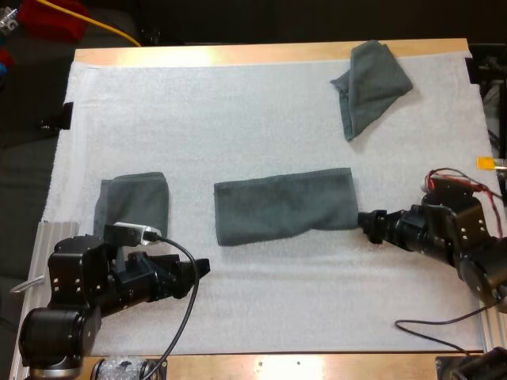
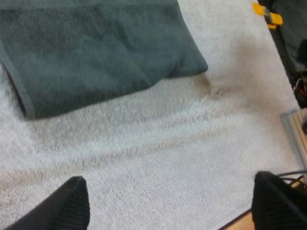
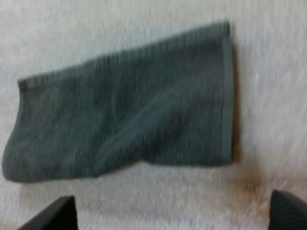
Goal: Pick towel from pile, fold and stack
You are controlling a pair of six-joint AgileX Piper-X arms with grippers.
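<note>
A: Nearest, the left gripper (image 1: 202, 267) is seen high over bare mat (image 1: 238, 119), its fingers held well apart and clear of anything. What is found beyond it?

B: The middle towel (image 1: 283, 206) is laid lengthwise across the mat. It is folded once by the look of it, and its near edge bulges unevenly. The right gripper (image 1: 366, 222) is placed just beside its right short edge, fingers likewise spread, nothing clamped.

A: And the others?

B: A folded towel (image 1: 135, 202) is set flat near the left gripper, on its far side. A crumpled towel (image 1: 372, 83) is seen at the mat's far right, well apart from both.

A: How is the middle towel expected to handle?

B: It is judged light, soft and limp. No shape will be kept once it is lifted, and any unsupported part will sag. Slipping is not expected, the cloth looking rough, and nothing fragile is involved. The mat underneath may be snagged if a pinch is made too deep.

A: Where is it best taken?

B: At the right short edge, near the corners, with both layers pinched together, so that the end can be carried over toward the left edge.
</note>
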